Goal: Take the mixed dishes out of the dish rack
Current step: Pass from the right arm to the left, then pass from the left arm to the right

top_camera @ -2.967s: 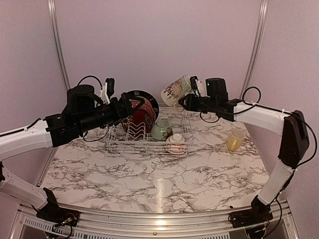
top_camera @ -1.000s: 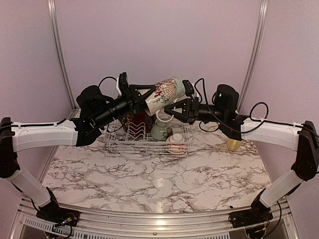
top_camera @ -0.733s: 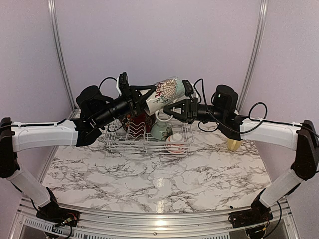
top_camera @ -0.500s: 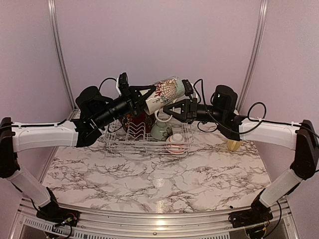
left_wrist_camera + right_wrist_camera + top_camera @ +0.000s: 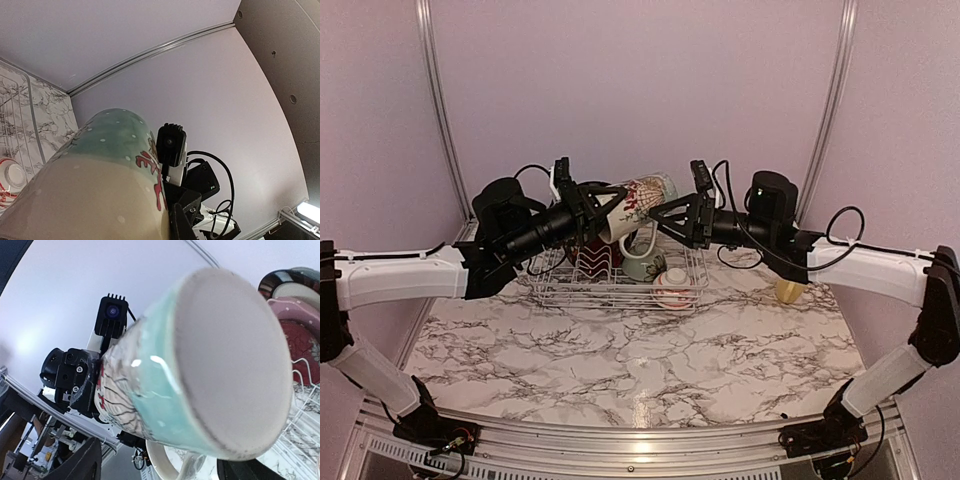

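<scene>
Mug (image 5: 642, 193) between left hand (image 5: 601, 206) and right hand (image 5: 667, 215), above dish rack (image 5: 560, 290)

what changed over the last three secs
The right gripper carried the flowered mug left over the dish rack to the left gripper, which came in from the plates and gripped it. Since then the mug has sunk leftward with it, and the right gripper looks open, off it. The bowls and the yellow mug stayed put.
</scene>
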Action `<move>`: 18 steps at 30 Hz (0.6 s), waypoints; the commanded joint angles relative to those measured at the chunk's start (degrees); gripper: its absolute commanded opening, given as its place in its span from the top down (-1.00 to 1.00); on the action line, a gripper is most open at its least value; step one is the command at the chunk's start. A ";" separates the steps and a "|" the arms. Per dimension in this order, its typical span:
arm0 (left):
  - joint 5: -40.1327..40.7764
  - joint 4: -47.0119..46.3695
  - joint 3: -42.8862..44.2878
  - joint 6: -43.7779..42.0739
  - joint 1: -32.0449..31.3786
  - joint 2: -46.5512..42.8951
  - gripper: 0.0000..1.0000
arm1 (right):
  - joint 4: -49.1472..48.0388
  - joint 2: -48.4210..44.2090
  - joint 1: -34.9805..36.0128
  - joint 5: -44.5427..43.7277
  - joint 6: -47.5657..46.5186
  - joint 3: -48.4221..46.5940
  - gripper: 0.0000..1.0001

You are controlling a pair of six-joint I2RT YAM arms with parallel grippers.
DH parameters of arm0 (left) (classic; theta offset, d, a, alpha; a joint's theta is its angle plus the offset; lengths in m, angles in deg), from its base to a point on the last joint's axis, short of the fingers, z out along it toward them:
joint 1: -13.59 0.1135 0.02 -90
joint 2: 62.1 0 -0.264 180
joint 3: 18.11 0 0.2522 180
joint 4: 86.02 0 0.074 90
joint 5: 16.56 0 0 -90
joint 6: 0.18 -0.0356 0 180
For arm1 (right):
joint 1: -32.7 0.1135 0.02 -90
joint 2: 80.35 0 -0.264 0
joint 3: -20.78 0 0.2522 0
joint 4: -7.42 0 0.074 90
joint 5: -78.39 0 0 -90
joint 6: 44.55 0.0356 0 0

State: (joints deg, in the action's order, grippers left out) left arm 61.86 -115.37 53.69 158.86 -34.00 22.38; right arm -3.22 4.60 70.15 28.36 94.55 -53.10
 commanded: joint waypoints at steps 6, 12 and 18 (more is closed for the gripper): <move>7.17 10.72 2.40 0.23 0.49 -2.94 1.00 | 18.89 -13.14 1.72 -20.20 -26.19 1.57 -0.73; 10.63 12.88 0.97 11.63 0.23 -2.72 1.00 | 29.04 -12.34 9.62 -41.43 -49.17 -1.71 -0.70; 12.83 17.40 2.28 16.85 -1.15 -3.23 1.00 | 30.23 -5.77 20.60 -61.93 -64.14 -2.03 -0.68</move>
State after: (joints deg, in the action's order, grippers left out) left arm 72.03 -95.85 53.69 170.47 -34.22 21.68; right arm 22.39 -4.85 85.15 -15.90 44.26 -53.71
